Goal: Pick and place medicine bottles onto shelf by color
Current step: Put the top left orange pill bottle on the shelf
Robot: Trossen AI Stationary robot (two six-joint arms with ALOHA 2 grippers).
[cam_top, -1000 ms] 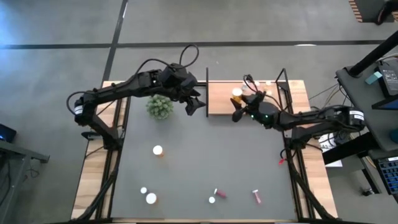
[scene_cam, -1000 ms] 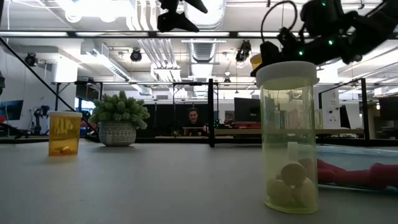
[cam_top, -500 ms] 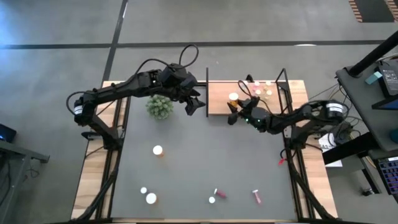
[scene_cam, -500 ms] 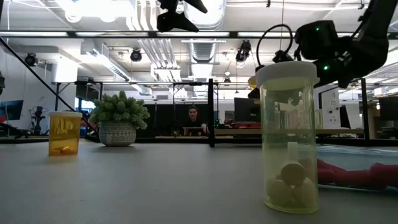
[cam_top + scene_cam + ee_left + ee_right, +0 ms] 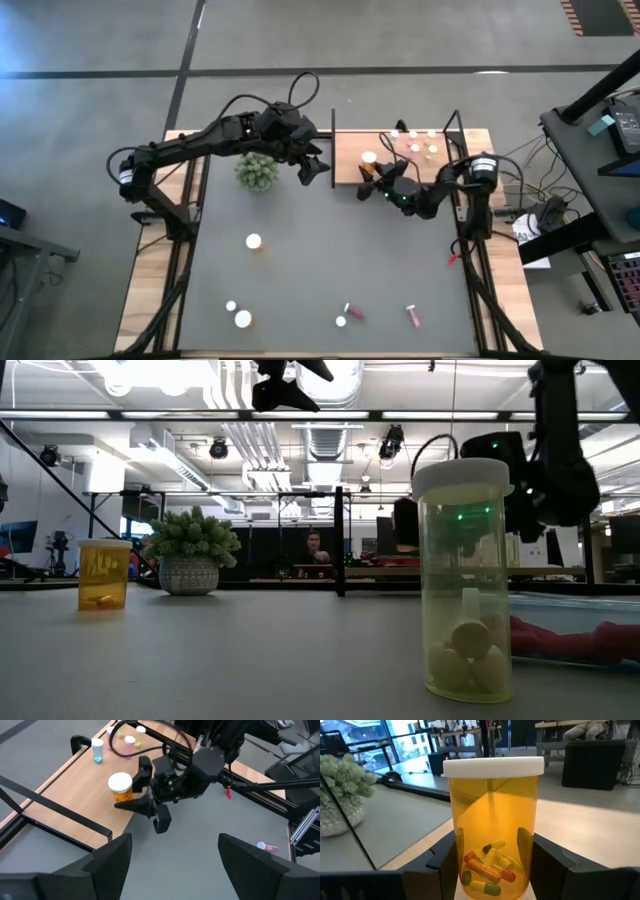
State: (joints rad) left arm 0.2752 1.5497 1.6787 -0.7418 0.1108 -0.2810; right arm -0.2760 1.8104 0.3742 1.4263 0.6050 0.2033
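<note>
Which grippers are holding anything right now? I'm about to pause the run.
Left gripper: open, holding nothing.
Right gripper: closed on the orange bottle.

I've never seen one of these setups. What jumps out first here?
Probably the orange pill bottle being lowered towards the wooden shelf at the table's far edge, between the fingers of the right end effector. Next, the fuzzy green plant beside the waiting left end effector, and a tall yellow-green bottle looming close in the low view.
</note>
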